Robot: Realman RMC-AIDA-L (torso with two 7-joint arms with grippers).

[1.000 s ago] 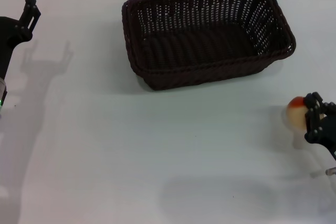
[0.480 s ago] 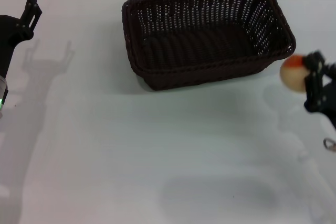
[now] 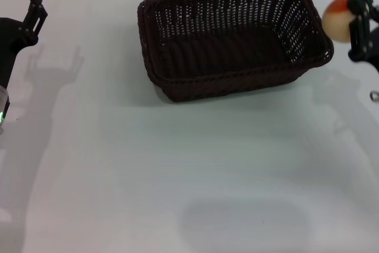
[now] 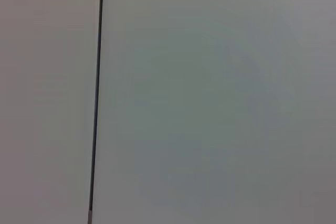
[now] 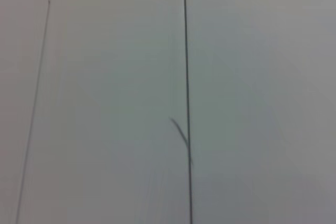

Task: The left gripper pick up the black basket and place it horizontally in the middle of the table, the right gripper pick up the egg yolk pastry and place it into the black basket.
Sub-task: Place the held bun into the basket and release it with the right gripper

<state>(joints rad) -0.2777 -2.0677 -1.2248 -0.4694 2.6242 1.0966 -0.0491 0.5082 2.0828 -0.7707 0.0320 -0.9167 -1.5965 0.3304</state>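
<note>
the right gripper (image 3: 357, 21) is pinching the egg yolk pastry (image 3: 336, 19) in the air just off the right end of the black basket (image 3: 232, 39), whose long axis is running left-right, so the drop lies leftward.

Left wrist cam gives me nothing but a plain pale grey-white flat surface (image 4: 210, 98) filling the whole frame. One thin dark straight line (image 4: 96, 98) runs end to end across it, close to one side, leaving a narrow strip of the same pale surface beyond it. I can't tell if that line is a seam or a cable. No fingers of this arm in view, so I can't read the claw's state from here. No objects on the surface
</note>
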